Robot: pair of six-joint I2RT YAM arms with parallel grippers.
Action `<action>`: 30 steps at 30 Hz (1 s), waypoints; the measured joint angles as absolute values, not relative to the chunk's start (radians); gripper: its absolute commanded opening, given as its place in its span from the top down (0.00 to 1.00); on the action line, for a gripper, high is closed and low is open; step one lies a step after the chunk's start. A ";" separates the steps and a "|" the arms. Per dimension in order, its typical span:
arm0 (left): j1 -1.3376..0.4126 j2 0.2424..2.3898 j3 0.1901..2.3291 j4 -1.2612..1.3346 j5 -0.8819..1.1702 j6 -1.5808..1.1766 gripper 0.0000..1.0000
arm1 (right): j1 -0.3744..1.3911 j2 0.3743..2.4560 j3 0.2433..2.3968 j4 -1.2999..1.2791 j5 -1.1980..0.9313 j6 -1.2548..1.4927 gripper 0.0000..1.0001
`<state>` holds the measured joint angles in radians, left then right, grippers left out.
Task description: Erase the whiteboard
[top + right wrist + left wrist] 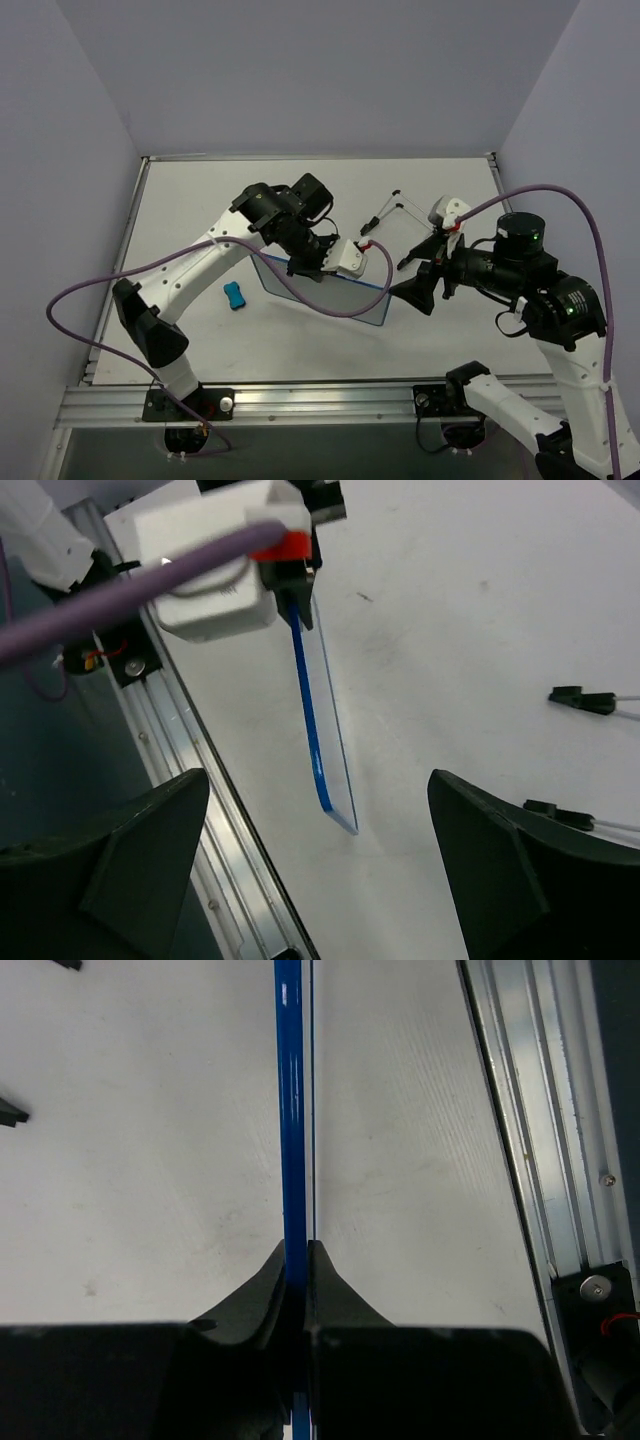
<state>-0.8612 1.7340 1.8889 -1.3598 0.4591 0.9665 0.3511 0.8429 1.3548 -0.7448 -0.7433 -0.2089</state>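
- Pinching the whiteboard (345, 297) by its blue rim with the left gripper (297, 1260), holding it on edge.
- Hovering the right gripper (428, 280), fingers spread and empty, just beside the whiteboard's right end.
- Judging wiping as not yet begun, with the blue eraser (235, 295) lying left of the whiteboard.
- Likely needing the right gripper closed next on the whiteboard's right end.

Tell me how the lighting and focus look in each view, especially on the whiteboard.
Top external: soft, even light, faint shadows, whiteboard sharp. Left wrist: the board's blue edge is crisp with a thin glare streak, the left end effector dark and soft. Right wrist: the right end effector is a blurred dark silhouette, the board in focus.
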 measured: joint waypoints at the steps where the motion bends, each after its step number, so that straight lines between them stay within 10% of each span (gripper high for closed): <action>1: -0.869 1.708 1.885 -1.364 0.466 0.971 0.98 | 0.381 0.853 1.352 -0.751 -0.748 -0.222 0.14; 30: -0.933 1.632 1.815 -1.411 0.651 1.049 0.98 | 0.884 1.066 1.362 -0.797 -0.511 -0.266 0.49</action>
<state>-0.9333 1.6321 1.8149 -1.4113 0.6514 1.0489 0.8845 1.0660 1.3621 -0.7975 -0.5114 -0.2665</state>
